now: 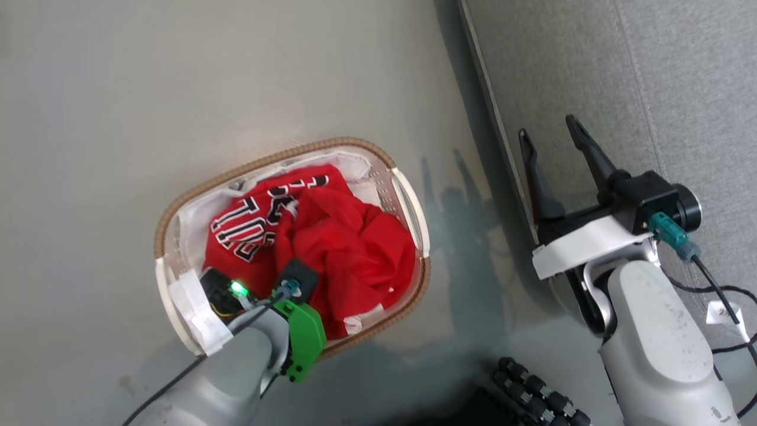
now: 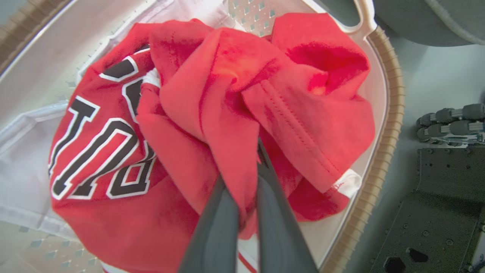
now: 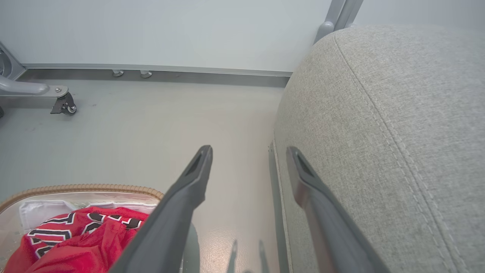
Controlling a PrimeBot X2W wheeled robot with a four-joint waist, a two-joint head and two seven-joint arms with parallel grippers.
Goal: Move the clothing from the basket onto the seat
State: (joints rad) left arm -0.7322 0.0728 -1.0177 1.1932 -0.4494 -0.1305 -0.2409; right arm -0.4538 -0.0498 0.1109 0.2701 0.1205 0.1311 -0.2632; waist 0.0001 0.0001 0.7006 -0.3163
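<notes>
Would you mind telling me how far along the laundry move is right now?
Done: nothing yet; the seat shows no clothing. In hand: the left tool is pinched on a fold of the plain red garment inside the basket, beside the jersey. The right tool hangs open by the seat. Remaining: both transfers.

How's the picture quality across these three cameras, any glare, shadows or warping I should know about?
Head view: the glossy floor carries a dim shadow of the right gripper, and a green light flares. Left wrist view: the clothing is oversaturated, the basket rim bows. Right wrist view: evenly lit, seat weave sharp.
</notes>
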